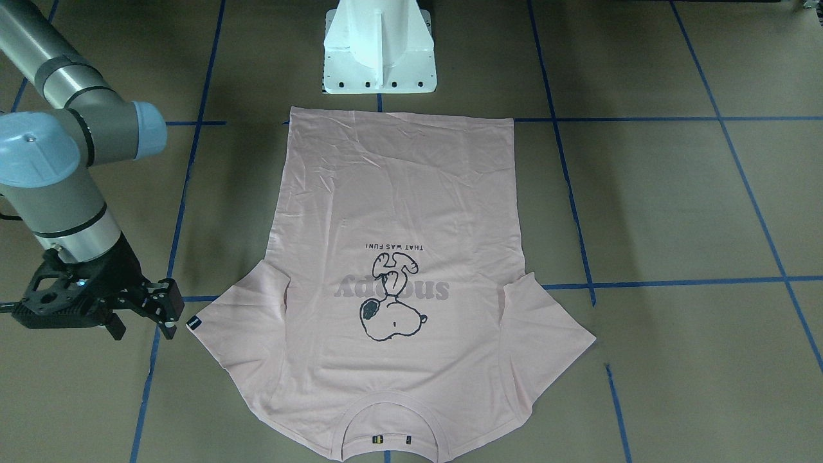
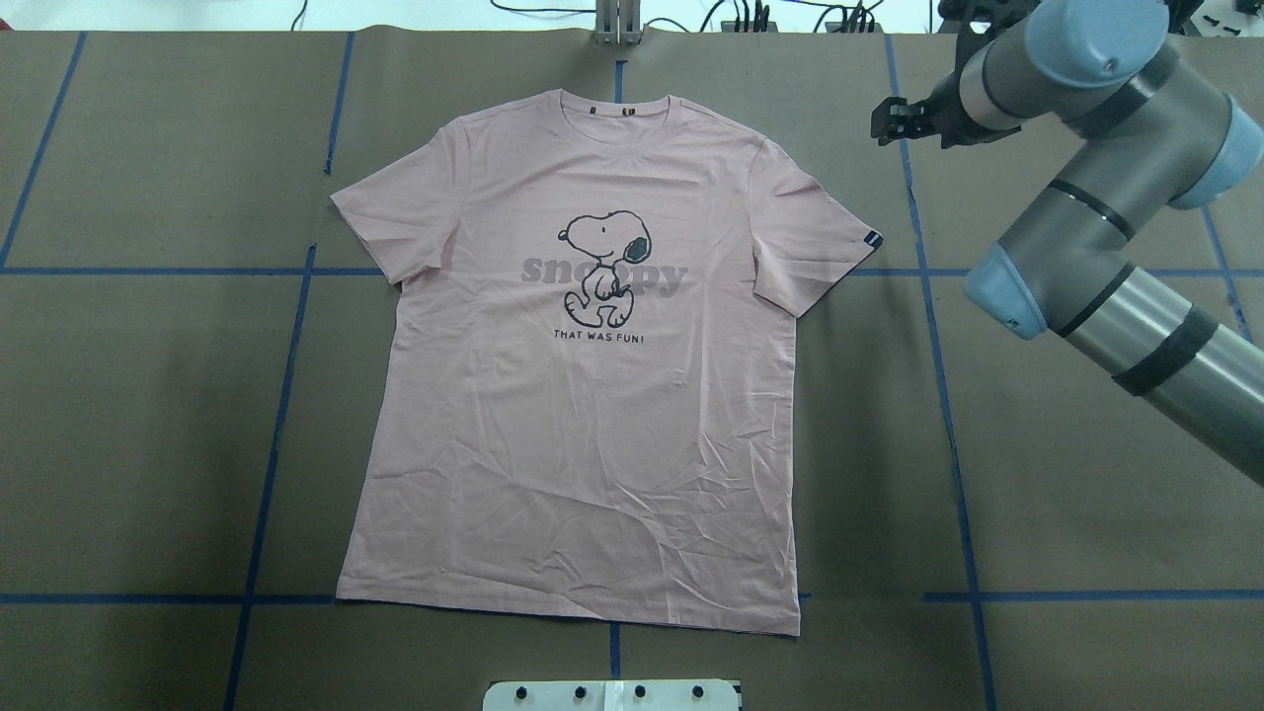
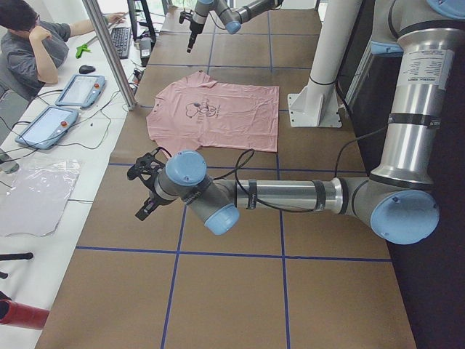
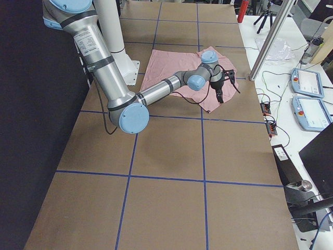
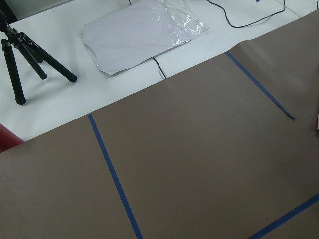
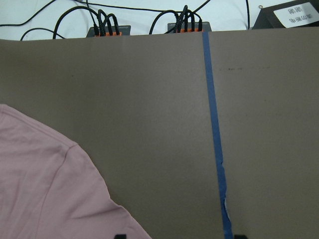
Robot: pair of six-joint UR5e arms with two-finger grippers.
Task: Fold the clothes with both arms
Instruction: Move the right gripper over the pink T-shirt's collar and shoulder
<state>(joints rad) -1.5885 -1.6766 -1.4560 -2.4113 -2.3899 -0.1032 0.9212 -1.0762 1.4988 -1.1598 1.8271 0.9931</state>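
**A:** Since the T-shirt (image 2: 583,415) lies flat and face up on the brown table (image 2: 1066,474), what can be read on it?

**B:** The grey lettering (image 2: 541,271) across the chest says "snoopy", and the dark-outlined cartoon dog (image 2: 604,265) walks over the middle of the word. Under it, in small dark capitals, is "THAT WAS FUN!" (image 2: 598,338).

**A:** And the black sleeve tag (image 1: 193,323)?

**B:** It is too small to read. So are the little labels (image 1: 379,440) inside the collar (image 1: 393,406).

**A:** How does the shirt sit?

**B:** It is mid-table, with the hem towards the white pedestal (image 1: 379,51) and the collar on the far side.

**A:** The grippers?

**B:** The right gripper (image 1: 168,314) hangs just beside the tagged sleeve. Its fingers are spread apart and hold nothing. The left gripper (image 3: 143,190) is over bare paper, well apart from the shirt. Its fingers are apart too.
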